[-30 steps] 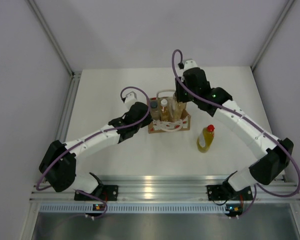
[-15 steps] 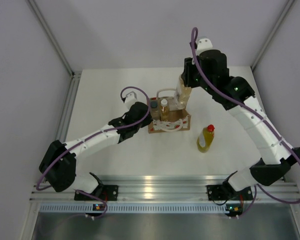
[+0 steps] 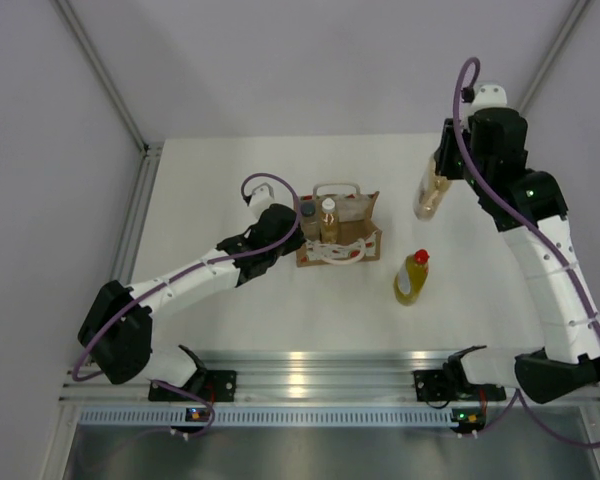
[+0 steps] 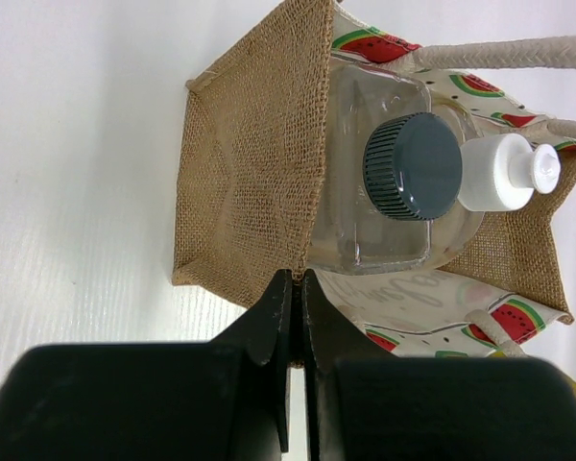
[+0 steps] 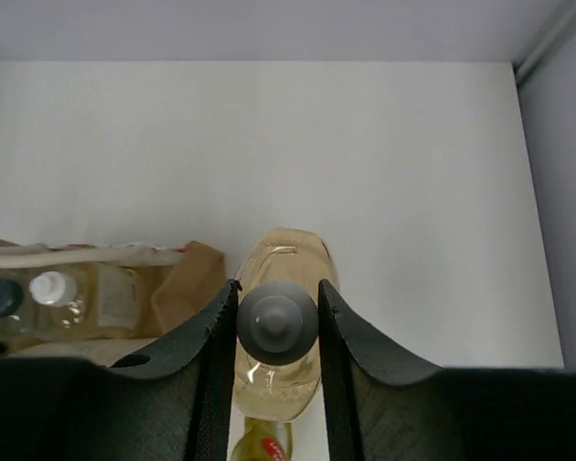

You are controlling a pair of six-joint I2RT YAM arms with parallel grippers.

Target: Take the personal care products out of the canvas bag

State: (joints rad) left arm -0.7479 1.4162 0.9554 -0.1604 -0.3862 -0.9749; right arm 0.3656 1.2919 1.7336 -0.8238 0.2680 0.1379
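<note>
Bottle [image 3: 430,195] amber, gripped by right hand [image 5: 276,300] | left hand [image 4: 297,280] pinching canvas bag [image 4: 240,173] wall

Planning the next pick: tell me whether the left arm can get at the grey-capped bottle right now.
Probably not yet. The grey-capped bottle stands uncovered in the canvas bag beside the left gripper, but its jaws look shut on the bag's rim; it must let go first.
</note>
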